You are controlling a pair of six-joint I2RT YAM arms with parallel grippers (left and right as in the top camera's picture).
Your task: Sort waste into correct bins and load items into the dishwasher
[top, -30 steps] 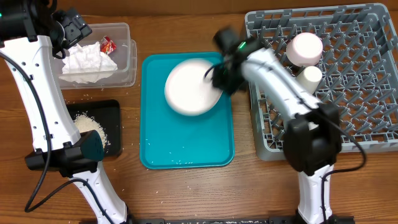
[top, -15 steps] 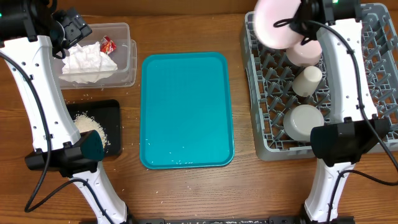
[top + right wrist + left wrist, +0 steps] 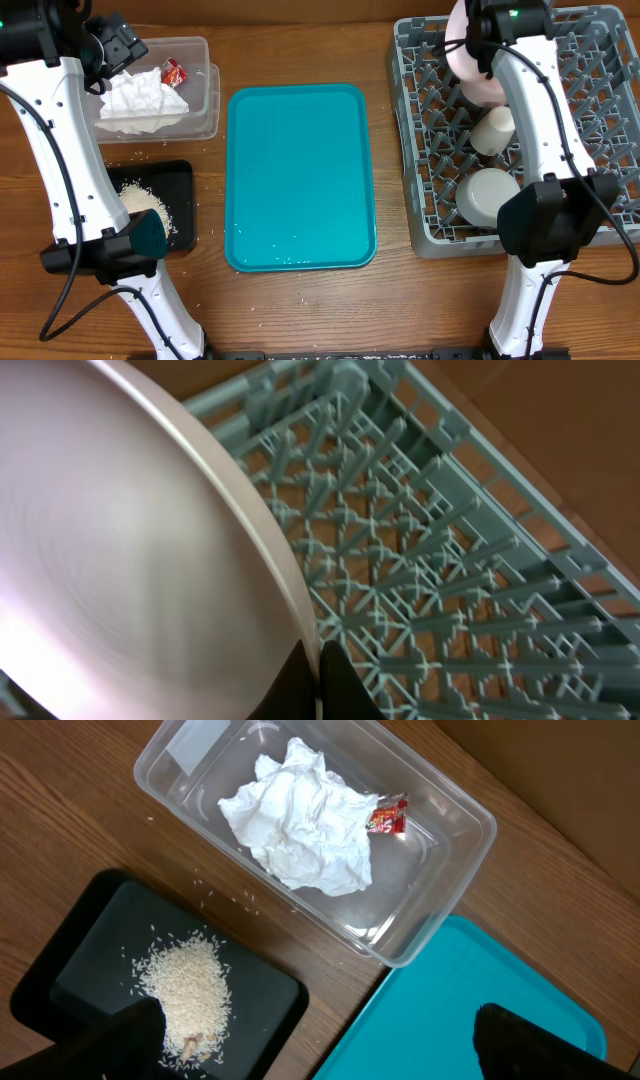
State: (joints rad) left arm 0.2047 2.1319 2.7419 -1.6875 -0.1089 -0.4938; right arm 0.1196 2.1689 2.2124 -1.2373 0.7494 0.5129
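Plate, large, round and white, is gripped at its rim by the right gripper, whose two fingers are pressed together on the edge. In the overhead view the plate stands steeply tilted over the far left corner of the grey dish rack. Whether it touches the pegs cannot be told. In the right wrist view the rack's lattice floor and upright pegs lie beyond the plate's rim.

Three other white pieces sit in the left part of the rack:
- A smaller dish, partly hidden by the right arm.
- A tumbler cup, just nearer than the dish.
- A bowl, in the near left part.

The left gripper hangs above the left side of the wooden table with its fingers wide apart and nothing between them. Below it, the clear plastic tub holds a crumpled white tissue and a small red wrapper beside it. The black tray, just beside the tub, carries a heap of rice-like crumbs. A few loose grains lie on the table between the tub and the black tray. The teal tray lies between the bins and the rack.
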